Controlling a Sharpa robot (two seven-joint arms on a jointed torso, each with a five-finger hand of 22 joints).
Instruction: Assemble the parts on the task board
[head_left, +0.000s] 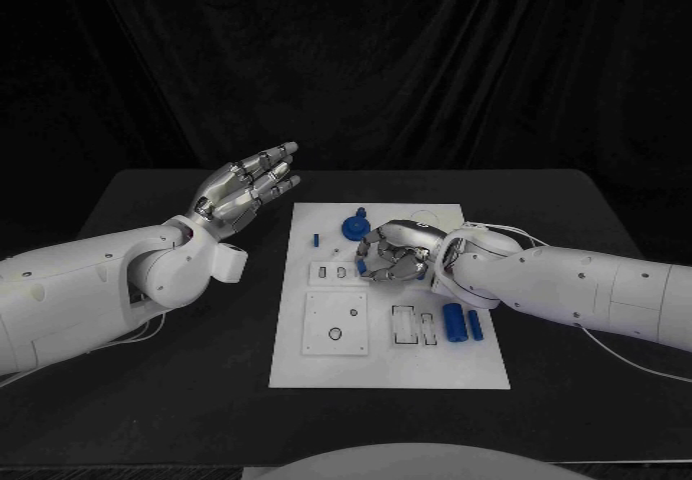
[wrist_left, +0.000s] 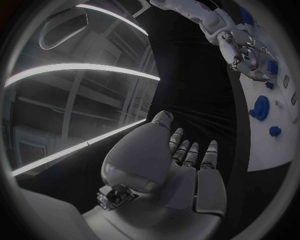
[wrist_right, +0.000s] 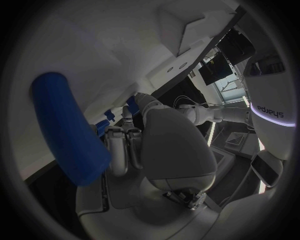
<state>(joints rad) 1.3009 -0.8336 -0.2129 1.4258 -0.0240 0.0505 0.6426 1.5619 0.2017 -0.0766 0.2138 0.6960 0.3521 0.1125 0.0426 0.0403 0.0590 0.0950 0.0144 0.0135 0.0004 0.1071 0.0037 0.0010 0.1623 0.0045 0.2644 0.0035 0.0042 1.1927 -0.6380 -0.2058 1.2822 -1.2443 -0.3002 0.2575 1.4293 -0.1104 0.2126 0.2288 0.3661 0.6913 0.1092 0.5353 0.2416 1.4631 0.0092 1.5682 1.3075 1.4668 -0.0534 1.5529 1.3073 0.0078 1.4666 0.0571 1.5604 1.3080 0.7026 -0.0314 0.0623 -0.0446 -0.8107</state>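
Head view: the white task board (head_left: 389, 345) lies in the middle of the black table (head_left: 173, 400). The left hand (head_left: 248, 188) is raised above the table just beside the board's far left corner, fingers extended and apart, grasping nothing; the left wrist view shows the same flat, released palm (wrist_left: 181, 170). The right hand (head_left: 392, 252) is over the middle of the board, fingers curled downward; whether they grasp a part cannot be told from any view. A blue disc-shaped part (head_left: 355, 226) sits near the board's far edge, just beyond the right hand, with a smaller blue part (head_left: 316, 240) to its left. Two blue cylindrical parts (head_left: 456, 322) lie side by side on the board's right portion, next to the right forearm. In the right wrist view a large blue cylinder (wrist_right: 69, 135) lies on the board just beside the curled fingers (wrist_right: 122, 150)
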